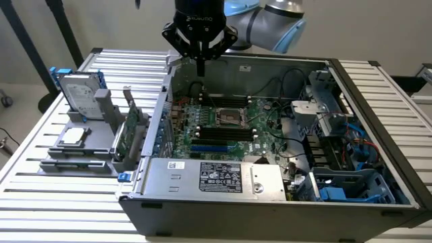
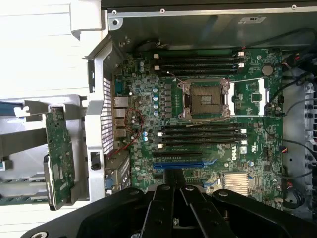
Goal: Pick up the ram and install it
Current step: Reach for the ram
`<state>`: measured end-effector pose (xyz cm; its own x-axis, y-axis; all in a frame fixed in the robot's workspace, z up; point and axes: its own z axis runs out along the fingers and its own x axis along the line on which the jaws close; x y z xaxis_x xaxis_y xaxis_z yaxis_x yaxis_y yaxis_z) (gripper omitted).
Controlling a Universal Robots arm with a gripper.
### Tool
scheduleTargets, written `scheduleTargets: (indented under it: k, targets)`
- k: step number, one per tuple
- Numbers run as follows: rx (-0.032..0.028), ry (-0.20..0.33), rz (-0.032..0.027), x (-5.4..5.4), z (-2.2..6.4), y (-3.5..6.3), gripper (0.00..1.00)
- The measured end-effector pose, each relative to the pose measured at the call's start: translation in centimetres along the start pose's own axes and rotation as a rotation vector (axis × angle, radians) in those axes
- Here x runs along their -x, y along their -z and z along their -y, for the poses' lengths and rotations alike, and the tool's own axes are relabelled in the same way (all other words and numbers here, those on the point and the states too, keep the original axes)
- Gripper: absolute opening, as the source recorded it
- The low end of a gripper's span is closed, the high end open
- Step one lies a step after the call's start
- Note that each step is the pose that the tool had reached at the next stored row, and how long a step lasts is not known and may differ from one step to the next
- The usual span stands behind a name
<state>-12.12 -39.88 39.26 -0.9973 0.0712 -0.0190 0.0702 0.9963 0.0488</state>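
Black two-fingered gripper [image 1: 200, 72] hangs point-down from the grey-and-blue robot arm [image 1: 273, 20] over the rear of the open grey computer case [image 1: 270, 217]. Its fingers [image 2: 163, 203] are pressed together on nothing, above the green motherboard [image 2: 257, 124], whose black memory slots [image 2: 200, 134] look empty. Where the thin green ram stick lies cannot be told. It should be light, stiff and fragile, best pinched by its long edges, clear of the chips.

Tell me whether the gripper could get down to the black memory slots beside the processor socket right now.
Probably yes. The case lies open, the gripper hangs shut over it, and the slots show no cable or card lying across them.
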Motion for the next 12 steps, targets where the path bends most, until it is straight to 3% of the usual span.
scheduleTargets:
  k: [3, 12]
  targets:
    - [-0.0004, 0.0, -0.0003, -0.2, 0.13, 0.03, 0.11]
    - [0.0, 0.0, 0.0, -4.0, 1.31, 0.04, 0.11]
